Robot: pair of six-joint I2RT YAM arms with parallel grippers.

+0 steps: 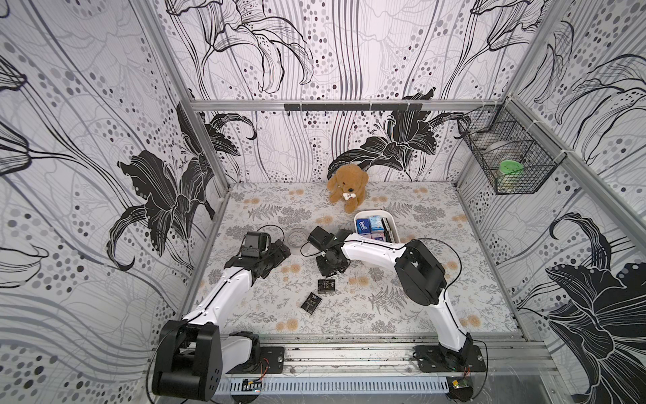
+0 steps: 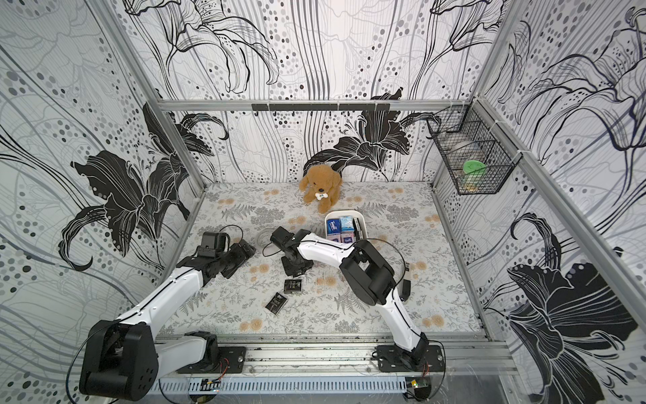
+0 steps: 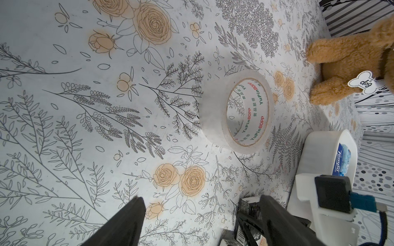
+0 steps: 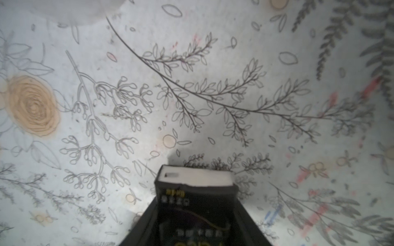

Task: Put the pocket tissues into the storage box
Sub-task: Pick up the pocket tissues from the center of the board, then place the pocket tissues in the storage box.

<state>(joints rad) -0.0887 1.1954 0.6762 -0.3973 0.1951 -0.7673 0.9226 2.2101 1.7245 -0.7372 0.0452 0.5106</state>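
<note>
The storage box (image 1: 371,211) is seen in both top views on the worktop (image 1: 437,280), toward the far edge and somewhat right of the middle. It stands just in front of a plush dog (image 1: 347,187) that is set against the far edge. Pocket tissues (image 1: 377,224) in dark blue, light blue and black are packed inside the box. Its near end is covered by the right arm's forearm.

The right gripper (image 1: 328,267) is lowered over the middle of the worktop, left of the box. In the right wrist view its fingers (image 4: 140,228) are pressed against both sides of a black packet (image 4: 196,191), so the packet is clamped, with its white end turned toward the worktop. Whether that end touches the surface cannot be told.

A loose packet (image 1: 327,286), black with white lettering, lies flat just on the near side of the right gripper. A further loose packet (image 1: 311,302) of the same kind lies close beside it, nearer the near edge.

The left gripper (image 3: 201,198) is held toward the left edge, its fingers spread apart with nothing between them. A clear tape roll (image 3: 236,112) lies flat ahead of it, between it and the box. A wire basket (image 1: 507,154) is hung on the right wall.
</note>
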